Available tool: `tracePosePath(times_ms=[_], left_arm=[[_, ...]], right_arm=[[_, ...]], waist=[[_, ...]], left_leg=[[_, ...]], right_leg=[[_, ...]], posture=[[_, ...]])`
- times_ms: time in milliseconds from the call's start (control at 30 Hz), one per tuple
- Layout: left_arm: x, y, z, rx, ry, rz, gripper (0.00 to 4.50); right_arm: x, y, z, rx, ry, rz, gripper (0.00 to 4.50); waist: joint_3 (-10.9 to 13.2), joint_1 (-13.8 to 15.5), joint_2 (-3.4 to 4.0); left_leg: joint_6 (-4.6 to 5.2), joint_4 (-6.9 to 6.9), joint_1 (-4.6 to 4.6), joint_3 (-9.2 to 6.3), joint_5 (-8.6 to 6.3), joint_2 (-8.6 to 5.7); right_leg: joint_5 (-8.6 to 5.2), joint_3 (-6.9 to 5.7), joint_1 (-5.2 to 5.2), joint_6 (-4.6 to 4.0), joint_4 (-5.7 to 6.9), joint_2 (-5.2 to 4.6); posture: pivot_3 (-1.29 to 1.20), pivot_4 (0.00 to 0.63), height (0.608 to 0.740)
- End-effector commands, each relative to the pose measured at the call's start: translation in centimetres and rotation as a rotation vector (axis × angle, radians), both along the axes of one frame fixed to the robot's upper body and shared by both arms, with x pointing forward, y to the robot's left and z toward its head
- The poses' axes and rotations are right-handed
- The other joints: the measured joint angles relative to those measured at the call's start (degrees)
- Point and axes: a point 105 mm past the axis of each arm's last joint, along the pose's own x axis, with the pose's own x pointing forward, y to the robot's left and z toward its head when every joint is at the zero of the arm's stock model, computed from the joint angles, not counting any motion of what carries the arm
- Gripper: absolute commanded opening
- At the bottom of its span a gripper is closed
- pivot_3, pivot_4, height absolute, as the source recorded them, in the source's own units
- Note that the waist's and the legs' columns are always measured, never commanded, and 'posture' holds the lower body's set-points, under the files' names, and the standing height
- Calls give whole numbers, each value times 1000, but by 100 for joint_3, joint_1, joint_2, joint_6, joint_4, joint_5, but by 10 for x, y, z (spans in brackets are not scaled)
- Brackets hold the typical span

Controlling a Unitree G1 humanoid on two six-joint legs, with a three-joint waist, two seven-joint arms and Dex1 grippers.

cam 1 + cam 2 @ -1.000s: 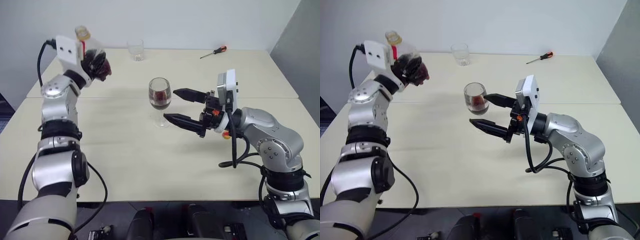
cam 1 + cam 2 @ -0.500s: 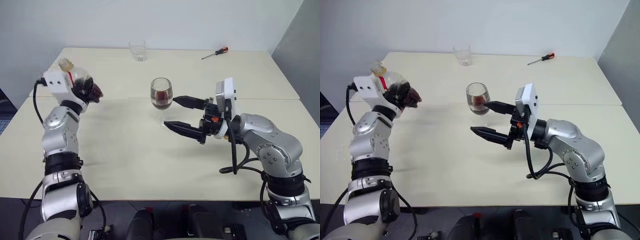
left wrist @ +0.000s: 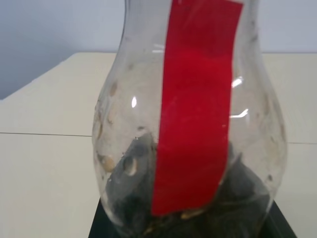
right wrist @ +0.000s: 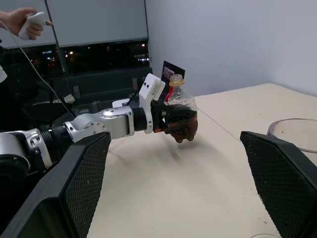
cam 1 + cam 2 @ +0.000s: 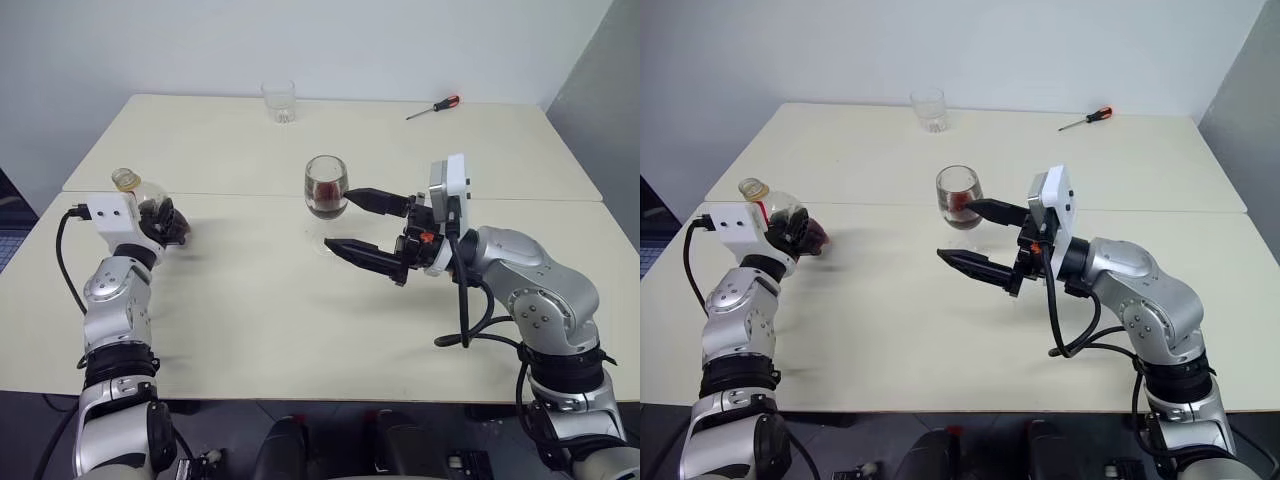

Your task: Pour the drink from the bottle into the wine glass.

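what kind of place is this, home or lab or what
Most likely a robot lab or test room, not a home: two plain pale tables pushed together against a bare wall, a stray screwdriver lying on top, and a person's hand holding a controller beyond them.

You've got one bottle (image 5: 143, 200), one wine glass (image 5: 325, 187), one tumbler (image 5: 279, 101), one screwdriver (image 5: 433, 107). Two tabletops (image 5: 250, 300) pushed together. Two grippers: left (image 5: 172, 224), right (image 5: 352, 223). One person's hand (image 4: 20, 21) with remote.
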Motion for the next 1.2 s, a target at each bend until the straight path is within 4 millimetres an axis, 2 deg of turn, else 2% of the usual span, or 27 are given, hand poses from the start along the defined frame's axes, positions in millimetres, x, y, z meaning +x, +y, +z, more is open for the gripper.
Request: tracePosePath(times_ms=[33, 333, 700, 1200], left_arm=[[-4, 9, 6, 62, -27, 34, 1139], [1, 6, -4, 22, -4, 29, 1139], [7, 1, -5, 19, 24, 32, 1139], [10, -3, 0, 32, 34, 24, 1139]], right_arm=[[-3, 3, 11, 21, -56, 15, 4500], [-2, 3, 7, 8, -53, 24, 4500], [11, -24, -46, -148, 20, -51, 4500], [13, -21, -47, -134, 17, -65, 4500]], waist=[[0, 1, 0], [-4, 0, -6], [-9, 12, -15], [-10, 15, -15]], left_leg=[[0, -1, 1, 0, 0, 0], [0, -2, 2, -3, 0, 0], [0, -2, 7, -4, 0, -2], [0, -2, 8, -6, 0, -2]], right_leg=[[0, 0, 0, 0, 0, 0], [0, -4, 4, 0, -1, 0], [0, -5, 11, 0, -4, 0], [0, -6, 13, 1, -4, -1]], posture=[[0, 150, 740], [0, 150, 740], [0, 150, 740], [0, 150, 740]])
